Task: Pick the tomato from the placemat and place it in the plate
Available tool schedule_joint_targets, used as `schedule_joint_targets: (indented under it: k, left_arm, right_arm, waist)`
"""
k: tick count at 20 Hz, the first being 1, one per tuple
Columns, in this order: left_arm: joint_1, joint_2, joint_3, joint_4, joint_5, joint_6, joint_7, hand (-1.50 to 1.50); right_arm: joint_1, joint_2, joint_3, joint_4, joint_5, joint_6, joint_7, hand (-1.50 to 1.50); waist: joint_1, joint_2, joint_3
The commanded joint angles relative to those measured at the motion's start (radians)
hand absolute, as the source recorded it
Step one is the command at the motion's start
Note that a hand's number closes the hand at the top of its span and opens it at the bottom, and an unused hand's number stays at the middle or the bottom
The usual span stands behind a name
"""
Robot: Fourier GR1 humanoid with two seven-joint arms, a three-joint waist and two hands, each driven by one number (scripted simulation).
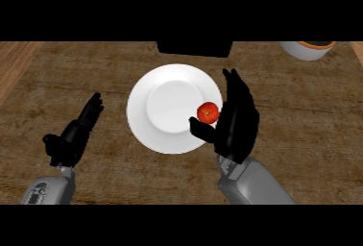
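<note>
A small red tomato (pixel 208 112) shows over the right part of the white plate (pixel 162 103), which lies on a large brown woven placemat (pixel 297 105). My right hand (pixel 237 120) stands along the plate's right rim, open, with its fingers straight and pointing away from me. The tomato sits right against the palm side of that hand, just above the thumb (pixel 202 128); I cannot tell whether they touch. My left hand (pixel 73 134) rests open at the left of the plate, apart from it, fingers up.
A black block (pixel 193 47) sits at the far edge behind the plate. A white cup with an orange-brown inside (pixel 308 48) stands at the far right. Lighter wooden counter (pixel 14 60) shows beyond the placemat's left edge.
</note>
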Motion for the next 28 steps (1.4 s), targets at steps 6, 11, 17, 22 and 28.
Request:
schedule_joint_targets:
  k: [6,11,17,22,28]
  left_arm:
    - [0.015,0.014,0.023,-0.002,0.001,0.008,-0.013,0.00]
    - [0.044,0.006,0.044,0.016,0.003,0.028,-0.017,0.00]
    - [0.098,0.023,0.051,-0.064,0.015,0.004,0.025,0.00]
    - [0.092,0.010,0.072,-0.062,0.014,0.001,0.021,0.00]
    - [0.159,-0.030,0.040,-0.117,-0.026,0.022,0.001,0.00]
  right_arm:
    - [-0.052,0.011,-0.061,0.073,-0.133,-0.518,0.060,-1.50]
    - [0.122,0.011,0.024,0.030,-0.223,-0.712,-0.092,-1.50]
    - [0.350,-0.103,0.147,-0.092,-0.407,-0.748,-0.346,-1.50]
    - [0.338,-0.207,0.157,-0.071,-0.668,-0.752,-0.554,-1.50]
    - [0.441,-0.280,0.174,-0.099,-0.862,-0.748,-0.778,-1.50]
  waist:
    - [-0.034,-0.013,0.001]
    - [-0.085,-0.022,0.000]
    - [-0.094,-0.027,0.000]
    - [-0.093,-0.026,-0.001]
    - [-0.094,-0.026,-0.001]
